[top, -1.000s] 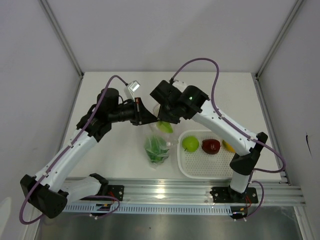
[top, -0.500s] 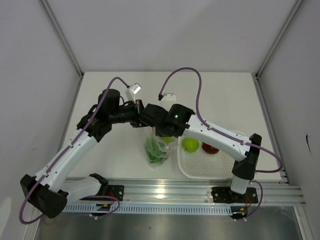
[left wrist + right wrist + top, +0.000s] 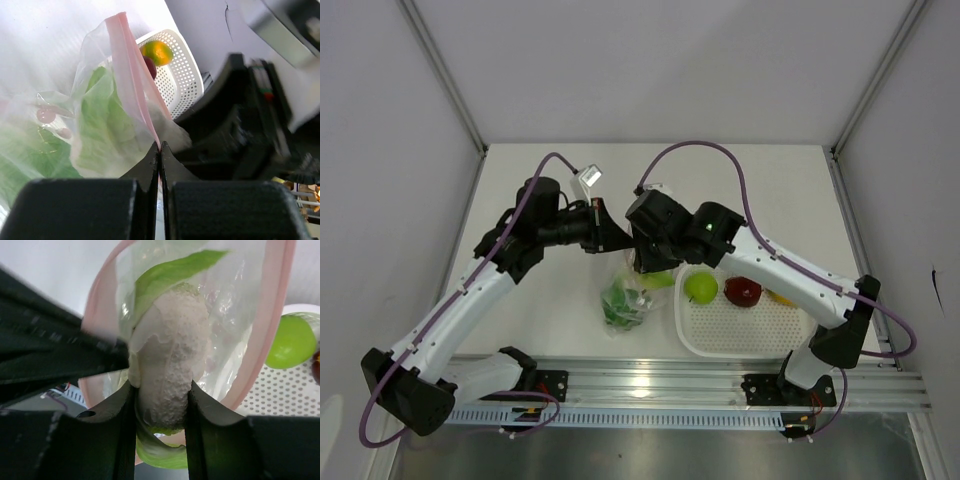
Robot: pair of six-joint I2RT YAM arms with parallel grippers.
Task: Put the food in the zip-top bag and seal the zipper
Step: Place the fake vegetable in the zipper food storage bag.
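Observation:
The clear zip-top bag (image 3: 623,298) hangs with green lettuce (image 3: 97,125) inside it. My left gripper (image 3: 159,146) is shut on the bag's pink zipper (image 3: 131,80) and holds the mouth up. My right gripper (image 3: 161,385) is shut on the white cauliflower (image 3: 172,360), which has a green leaf at its base. The cauliflower points into the open mouth, and the pink rim (image 3: 274,315) curves round it. In the top view the right gripper (image 3: 645,262) sits just right of the left gripper (image 3: 610,236). A green apple (image 3: 700,288), a dark red apple (image 3: 742,292) and a yellow-orange fruit (image 3: 778,296) lie in the basket.
The white perforated basket (image 3: 740,335) stands at the front right, right beside the bag. It also shows behind the bag in the left wrist view as the basket (image 3: 186,82). Grey walls close in the table on three sides, and a metal rail (image 3: 650,385) runs along the near edge.
My right arm has swung round with the cauliflower and brought it down onto the bag's mouth. The bag with the lettuce has shifted slightly left. The left gripper has kept its hold.

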